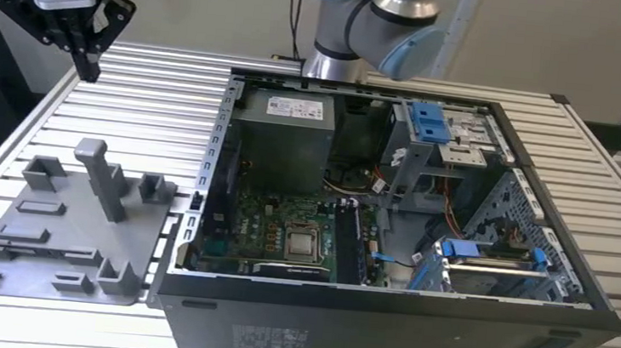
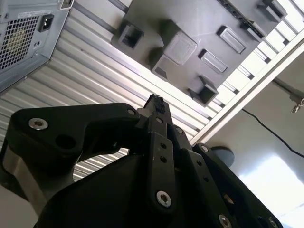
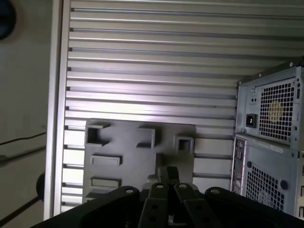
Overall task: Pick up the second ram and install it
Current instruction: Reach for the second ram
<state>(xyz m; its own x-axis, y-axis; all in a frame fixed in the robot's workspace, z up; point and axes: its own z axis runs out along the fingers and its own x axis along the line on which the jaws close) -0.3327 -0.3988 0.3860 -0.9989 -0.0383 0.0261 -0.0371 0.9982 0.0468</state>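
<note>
My gripper (image 1: 89, 71) hangs high above the slatted table at the exterior view's far left. It is well above and behind the grey parts tray (image 1: 55, 226). Its dark fingers are shut, pressed together to a narrow tip, and I see nothing between them. The shut tip shows in both wrist views (image 2: 156, 102) (image 3: 167, 173), pointing down toward the tray (image 2: 204, 23) (image 3: 123, 142). The second ram is on the tray, held between two holders. Right of the tray stands the open computer case (image 1: 390, 293), with the green motherboard (image 1: 283, 223) inside it.
The tray carries a tall grey post (image 1: 101, 179) and several small empty holders. A silver processor (image 1: 303, 243) sits on the motherboard, with a power supply (image 1: 280, 137) behind it. The case's vented rear panel (image 2: 23, 38) (image 3: 270, 133) shows in both wrist views. The arm's base (image 1: 371, 26) is behind the case.
</note>
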